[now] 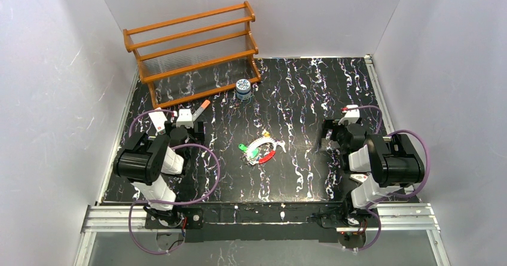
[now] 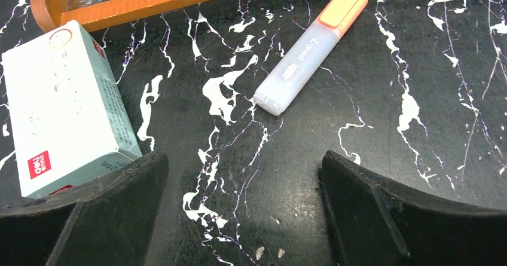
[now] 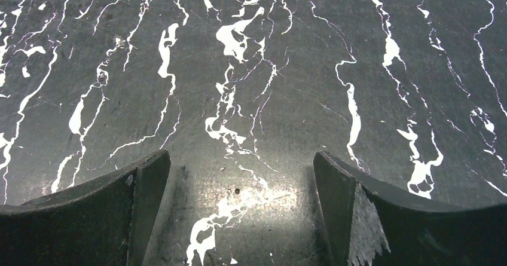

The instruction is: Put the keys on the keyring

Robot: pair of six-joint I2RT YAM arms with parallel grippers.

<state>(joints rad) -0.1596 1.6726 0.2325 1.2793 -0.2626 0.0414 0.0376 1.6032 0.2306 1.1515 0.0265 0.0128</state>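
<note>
Coloured plastic keys lie bunched mid-table at the left side of the keyring (image 1: 269,144), a thick white-and-red loop. Judged light, stiff, small and slippery on the marbled table (image 1: 311,98); best pinched across a plastic head, the ring by its thick band. Left gripper (image 2: 244,170) and right gripper (image 3: 239,170): jaws wide apart, empty, well away from both. Writing: white box (image 2: 60,98), red tag seemingly "deli"; marker (image 2: 311,48), print apparently "L.point".

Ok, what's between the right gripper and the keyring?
Bare tabletop only, in the top external view: nothing between the right gripper and the keyring.
</note>
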